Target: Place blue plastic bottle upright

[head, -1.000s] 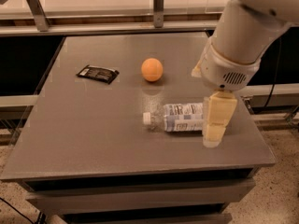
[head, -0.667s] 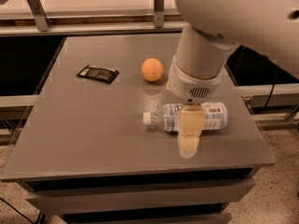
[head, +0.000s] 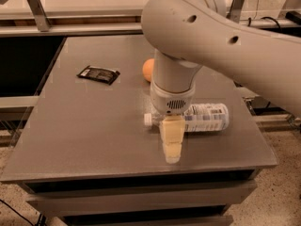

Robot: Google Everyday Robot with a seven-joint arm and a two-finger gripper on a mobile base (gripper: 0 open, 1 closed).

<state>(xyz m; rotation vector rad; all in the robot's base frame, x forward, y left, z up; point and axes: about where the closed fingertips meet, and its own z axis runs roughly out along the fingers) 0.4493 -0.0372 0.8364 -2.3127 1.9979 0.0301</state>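
Note:
The blue plastic bottle [head: 207,117] lies on its side on the grey table [head: 94,135], right of centre. Its white cap [head: 148,120] points left and its pale label faces up. My gripper [head: 172,154] hangs from the large white arm and points down toward the table's front edge. It stands over the bottle's neck and hides that part of the bottle. The arm's wrist covers the space above the bottle's left half.
An orange ball [head: 147,69] sits behind the arm, partly hidden by it. A black snack packet [head: 98,74] lies flat at the back left. A metal rail [head: 70,29] runs behind the table. The table's front edge is close below the gripper.
The arm has swung left along the bottle, from its right end to its neck. The bottle still lies in the same place.

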